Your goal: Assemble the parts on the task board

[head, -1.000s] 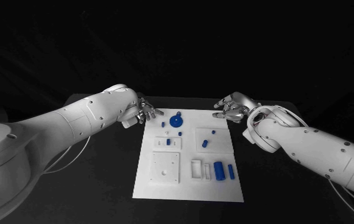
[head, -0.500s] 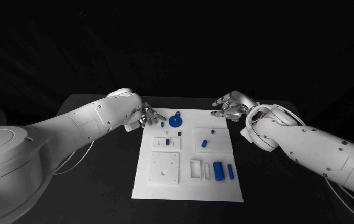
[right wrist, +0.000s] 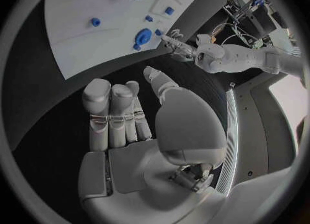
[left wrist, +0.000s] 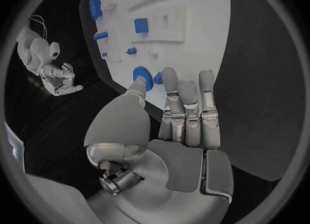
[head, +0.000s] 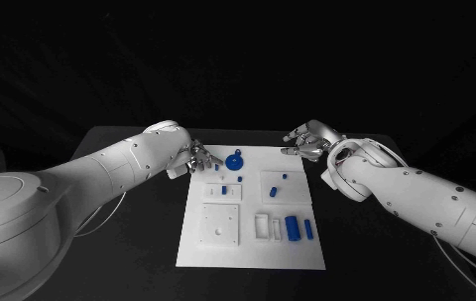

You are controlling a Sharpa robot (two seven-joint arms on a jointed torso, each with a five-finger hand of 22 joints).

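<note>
At the task board (head: 250,246), both hands, empty.

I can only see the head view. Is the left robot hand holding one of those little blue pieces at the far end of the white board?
Observer: No. In the left wrist view the left robot hand holds nothing. Its fingers are stretched out, and the thumb tip is close to the round blue part.
Visitor: And the other one?
Observer: The right wrist view shows the right robot hand holding nothing either, its palm bare. It is over the black table, short of the task board.
</note>
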